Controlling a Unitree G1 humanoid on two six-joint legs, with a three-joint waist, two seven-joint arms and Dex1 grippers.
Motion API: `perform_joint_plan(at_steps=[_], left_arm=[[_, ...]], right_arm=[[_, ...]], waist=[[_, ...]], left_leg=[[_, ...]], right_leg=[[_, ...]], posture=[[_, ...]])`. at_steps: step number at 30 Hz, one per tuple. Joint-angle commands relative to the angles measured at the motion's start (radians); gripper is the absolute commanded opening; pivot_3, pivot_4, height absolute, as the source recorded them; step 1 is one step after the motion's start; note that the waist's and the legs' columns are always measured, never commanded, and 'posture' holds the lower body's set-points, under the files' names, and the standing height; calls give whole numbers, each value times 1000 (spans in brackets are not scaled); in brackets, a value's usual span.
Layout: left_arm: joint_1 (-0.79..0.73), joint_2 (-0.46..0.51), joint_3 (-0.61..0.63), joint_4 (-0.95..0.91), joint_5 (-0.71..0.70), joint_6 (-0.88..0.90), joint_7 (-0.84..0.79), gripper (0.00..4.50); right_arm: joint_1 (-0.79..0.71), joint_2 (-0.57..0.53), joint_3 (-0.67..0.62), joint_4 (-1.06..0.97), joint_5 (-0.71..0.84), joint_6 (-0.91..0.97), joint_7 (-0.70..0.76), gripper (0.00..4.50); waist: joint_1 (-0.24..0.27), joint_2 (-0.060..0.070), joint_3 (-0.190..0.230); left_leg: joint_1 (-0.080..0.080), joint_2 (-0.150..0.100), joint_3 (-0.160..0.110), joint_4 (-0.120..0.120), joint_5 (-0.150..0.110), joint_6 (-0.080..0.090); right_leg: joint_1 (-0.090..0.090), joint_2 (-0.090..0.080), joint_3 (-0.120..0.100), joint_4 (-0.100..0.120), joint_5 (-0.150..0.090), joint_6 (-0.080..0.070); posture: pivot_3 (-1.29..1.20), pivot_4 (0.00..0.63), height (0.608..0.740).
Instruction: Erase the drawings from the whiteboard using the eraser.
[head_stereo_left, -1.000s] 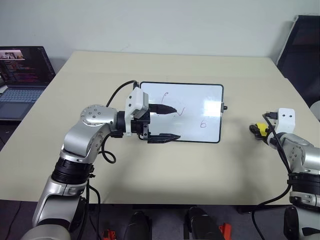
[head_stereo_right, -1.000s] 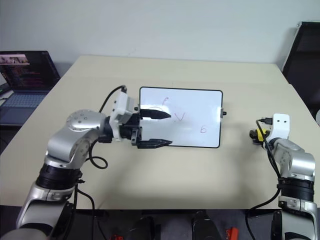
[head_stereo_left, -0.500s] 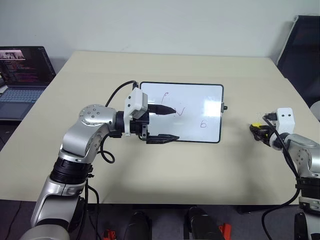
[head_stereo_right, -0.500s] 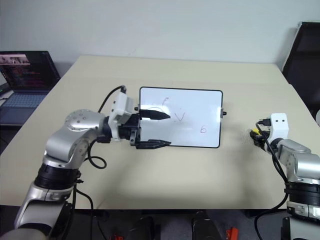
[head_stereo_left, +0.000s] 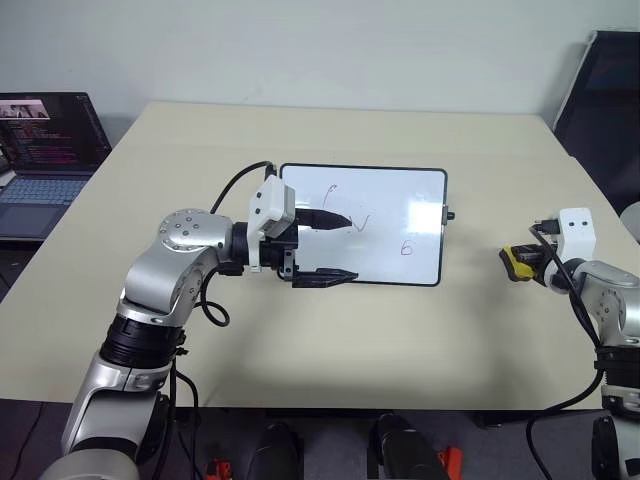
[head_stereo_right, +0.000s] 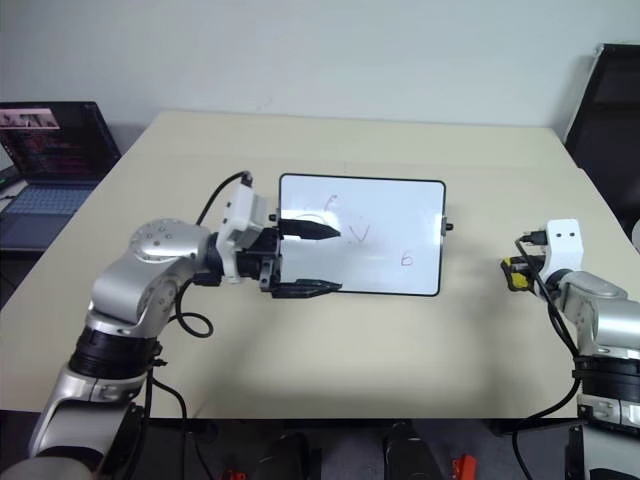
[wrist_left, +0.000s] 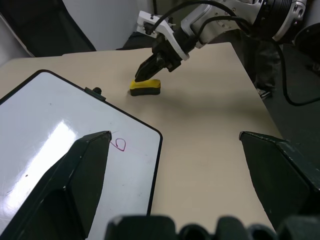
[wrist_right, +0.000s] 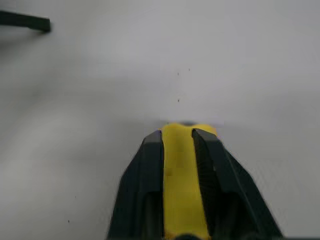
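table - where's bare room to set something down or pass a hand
Bare table lies beyond the whiteboard up to the far edge, along the near edge in front of the board, and between the board and the eraser in the right gripper. It is crowded at the board's left end, where the open left gripper hangs.

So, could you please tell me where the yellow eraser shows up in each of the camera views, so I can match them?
Left eye view: the eraser sits at the right gripper, on the table right of the whiteboard.
Right eye view: same place, near the right edge.
Left wrist view: upper middle, pinched by the right gripper, past the whiteboard's corner.
Right wrist view: low centre, clamped between the black fingers.
Shared landmark: the whiteboard's black frame.
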Motion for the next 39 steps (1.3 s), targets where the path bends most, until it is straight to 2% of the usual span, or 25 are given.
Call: perform_joint_plan(at_steps=[1,6,22,26,31,32,39], left_arm=[[-9,12,24,-20,-7,-16,-5,4500],[-10,14,24,-22,-9,-16,-5,4500],[-16,18,19,-26,-6,-14,-7,4500],[-12,22,19,-31,-4,-12,-6,4500],[-10,24,18,-34,-4,-10,-2,4500],[-9,24,19,-36,-4,-8,1,4500],[51,44,61,-72,-13,31,66,4500]], right_arm=[[-23,-26,-1,-6,-2,-6,13,2332],[-48,-29,7,33,-14,0,-2,4164],[-81,-28,8,157,-27,-35,9,4164],[-81,-22,9,171,-29,-47,2,3351],[-79,-10,15,166,-26,-47,-2,1432],[-78,-8,15,163,-25,-47,-2,1174],[-26,11,-8,30,-1,-17,-18,1097]], waist=[[0,0,0],[-1,0,0],[0,0,0],[-1,0,0],[0,0,0],[0,0,0],[-2,1,0]], left_leg=[[0,0,0,0,0,0],[0,0,0,0,0,0],[0,0,-1,0,0,0],[0,0,-1,0,0,0],[0,0,-1,0,0,0],[0,0,-1,0,0,0],[0,0,-1,0,0,0]], right_leg=[[0,0,0,0,0,0],[0,0,0,0,0,0],[0,0,-1,0,0,0],[0,0,-1,0,0,0],[0,0,-1,0,0,0],[0,0,-1,0,0,0],[0,0,-1,0,0,0]], posture=[[0,150,740],[0,150,740],[0,150,740],[0,150,740],[0,150,740],[0,150,740],[0,150,740]])
